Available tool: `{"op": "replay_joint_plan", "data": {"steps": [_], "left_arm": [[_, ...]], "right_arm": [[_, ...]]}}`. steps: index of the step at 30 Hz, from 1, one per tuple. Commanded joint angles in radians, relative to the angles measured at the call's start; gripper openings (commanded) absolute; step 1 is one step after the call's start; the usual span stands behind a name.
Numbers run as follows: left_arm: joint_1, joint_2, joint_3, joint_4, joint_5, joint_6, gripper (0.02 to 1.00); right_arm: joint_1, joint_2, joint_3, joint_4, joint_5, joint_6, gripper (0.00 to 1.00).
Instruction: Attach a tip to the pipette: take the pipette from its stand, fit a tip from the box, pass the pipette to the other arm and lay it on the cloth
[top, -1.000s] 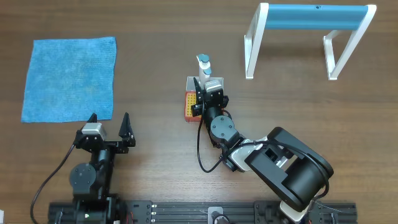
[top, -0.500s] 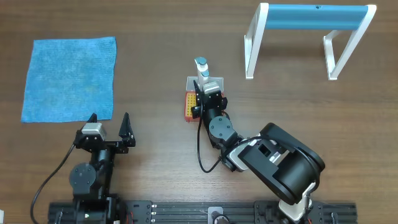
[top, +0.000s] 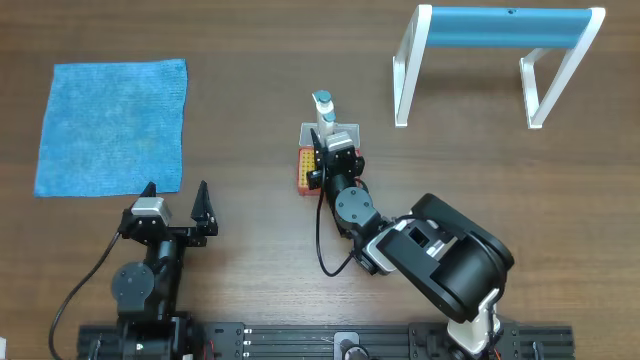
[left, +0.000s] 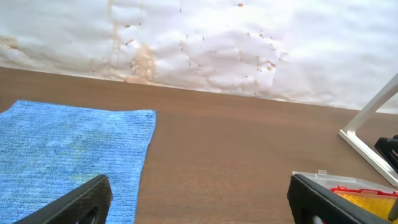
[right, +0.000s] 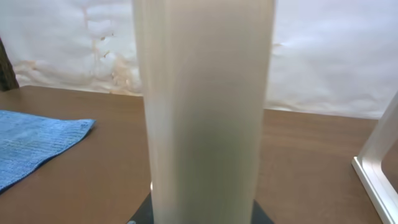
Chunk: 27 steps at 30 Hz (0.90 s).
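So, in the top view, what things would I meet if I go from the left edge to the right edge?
Blue cloth → left end effector → tip box → white and blue pipette stand. The pipette and right end effector stand over the tip box, so I leave them out.

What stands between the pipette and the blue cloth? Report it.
Nothing visible. Bare table lies between the pipette, upright at the tip box, and the cloth. The left gripper, fingers open, sits beside the cloth's near corner, off that line.
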Motion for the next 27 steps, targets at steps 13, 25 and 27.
{"op": "replay_joint_plan", "data": {"steps": [13,25,27], "left_arm": [[0.004,-0.005,-0.003,-0.005,-0.003,0.013,0.917],[0.004,-0.005,-0.003,-0.005,-0.003,0.013,0.917],[0.004,-0.005,-0.003,-0.005,-0.003,0.013,0.917]], "right_arm": [[0.001,0.099,-0.02,-0.062,0.002,0.062,0.073],[0.001,0.141,-0.055,-0.061,0.002,0.14,0.073],[0.001,0.141,-0.055,-0.061,0.002,0.14,0.073]]}}
